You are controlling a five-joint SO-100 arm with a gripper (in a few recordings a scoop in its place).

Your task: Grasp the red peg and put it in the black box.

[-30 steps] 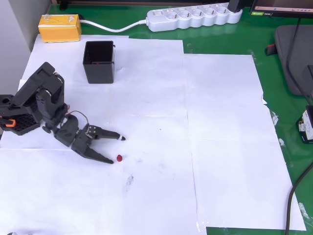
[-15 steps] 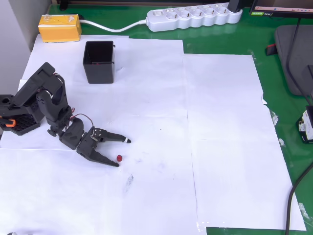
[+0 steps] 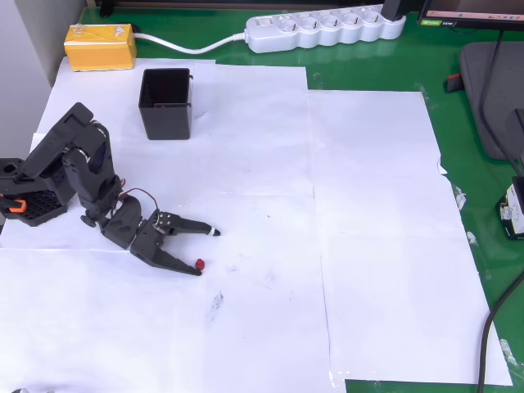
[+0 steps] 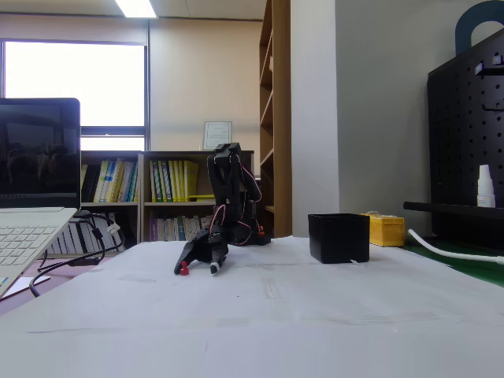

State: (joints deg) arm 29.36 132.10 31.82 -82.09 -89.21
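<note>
Gripper (image 3: 203, 250) is held low with jaws spread, peg (image 3: 199, 264) at one fingertip, not yet bracketed for closing.

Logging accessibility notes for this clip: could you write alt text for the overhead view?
A black robot arm's open tool reaches across white paper, its lower finger tip right beside a tiny red peg. A black box stands farther up.

The table (image 3: 385, 61) has a green top, mostly covered by white paper sheets (image 3: 368, 246). On the paper stand the black box (image 3: 166, 102) and the red peg (image 3: 199, 264). A yellow block (image 3: 100, 45) and a white power strip (image 3: 327, 29) lie near the far edge.
</note>
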